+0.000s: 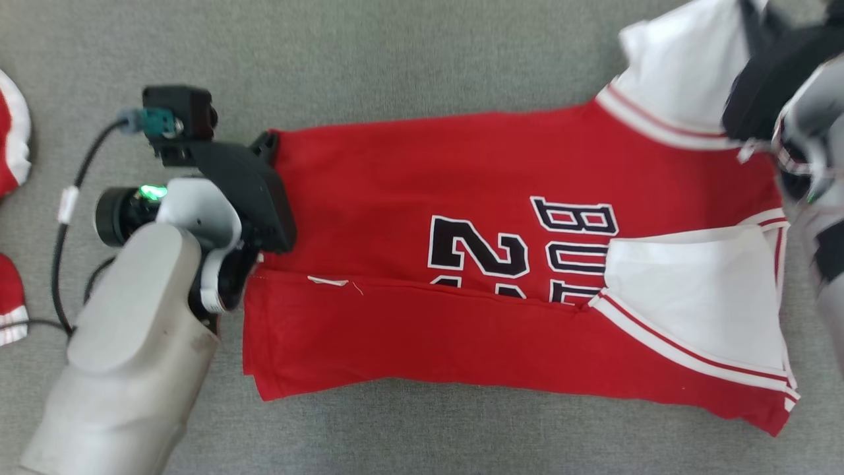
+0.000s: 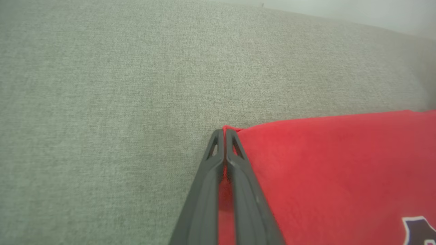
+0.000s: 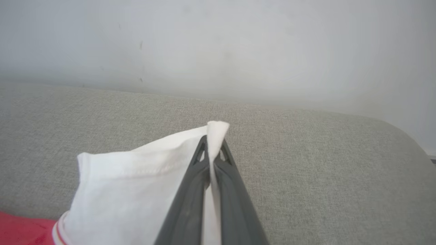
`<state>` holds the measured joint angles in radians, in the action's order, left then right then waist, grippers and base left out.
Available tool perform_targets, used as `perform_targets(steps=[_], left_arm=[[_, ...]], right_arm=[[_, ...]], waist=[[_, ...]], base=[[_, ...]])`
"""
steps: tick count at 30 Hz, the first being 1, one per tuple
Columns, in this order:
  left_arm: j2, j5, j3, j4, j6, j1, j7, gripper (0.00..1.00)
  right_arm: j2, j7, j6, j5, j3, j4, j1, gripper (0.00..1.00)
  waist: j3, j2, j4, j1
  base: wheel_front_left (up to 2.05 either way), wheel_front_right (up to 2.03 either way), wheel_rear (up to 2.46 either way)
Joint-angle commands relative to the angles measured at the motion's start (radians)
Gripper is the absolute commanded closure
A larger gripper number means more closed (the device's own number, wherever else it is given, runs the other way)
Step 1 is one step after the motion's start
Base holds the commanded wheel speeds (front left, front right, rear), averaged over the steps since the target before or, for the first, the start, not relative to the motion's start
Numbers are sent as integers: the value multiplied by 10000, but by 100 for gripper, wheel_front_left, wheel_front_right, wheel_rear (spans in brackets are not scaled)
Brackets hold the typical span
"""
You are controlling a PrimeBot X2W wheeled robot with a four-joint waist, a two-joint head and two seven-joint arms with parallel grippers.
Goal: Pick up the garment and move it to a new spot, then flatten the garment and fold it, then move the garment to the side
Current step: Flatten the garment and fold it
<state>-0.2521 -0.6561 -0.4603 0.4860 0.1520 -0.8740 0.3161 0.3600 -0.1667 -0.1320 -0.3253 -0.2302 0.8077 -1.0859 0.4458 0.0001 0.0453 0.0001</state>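
Garment [image 1: 422, 198] lay mid-fold: my left gripper [image 2: 224, 133] pinched its far-left corner [image 2: 230, 128], my right gripper [image 3: 213, 142] the far white sleeve [image 3: 136, 177]; next, I reckoned, both should sweep nearward together.

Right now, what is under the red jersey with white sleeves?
Grey woven surface shows around the red jersey; directly beneath is covered. Its folded flap hides some black lettering.

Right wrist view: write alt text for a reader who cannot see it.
The right gripper is shut on a white sleeve of the red garment, pinching its edge between dark fingers. Grey fabric surface lies beneath, a pale wall behind.
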Motion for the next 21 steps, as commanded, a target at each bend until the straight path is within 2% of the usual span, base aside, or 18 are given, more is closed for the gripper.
perform_targets(steps=[1, 7, 10, 16, 21], left_arm=[[29, -9, 6, 109, -89, 336, -298, 100], [176, 142, -133, 287, -319, 976, -1348, 100], [169, 273, -220, 303, -463, 1357, -2002, 100], [314, 268, -341, 428, -509, 2129, -2914, 100], [376, 275, -283, 658, -397, 2685, -3636, 100]], right_arm=[[41, 103, 27, -235, -137, -184, 472, 100], [358, 253, 27, -1210, -235, -1289, 1979, 100], [559, 0, 27, -1725, -65, -2477, 3156, 100], [1047, -1502, 27, -2133, 525, -5108, 5833, 100], [901, -2756, 26, -1931, 1317, -6811, 7691, 100]], waist=[[-544, -1, -62, -1], [-1257, -1, -100, -1], [-1606, -1, -119, -1], [-2090, -1, -170, -1], [-2364, -1, -272, -1]], base=[[0, 0, 0], [0, 0, 0], [0, 0, 0], [0, 0, 0], [0, 0, 0]])
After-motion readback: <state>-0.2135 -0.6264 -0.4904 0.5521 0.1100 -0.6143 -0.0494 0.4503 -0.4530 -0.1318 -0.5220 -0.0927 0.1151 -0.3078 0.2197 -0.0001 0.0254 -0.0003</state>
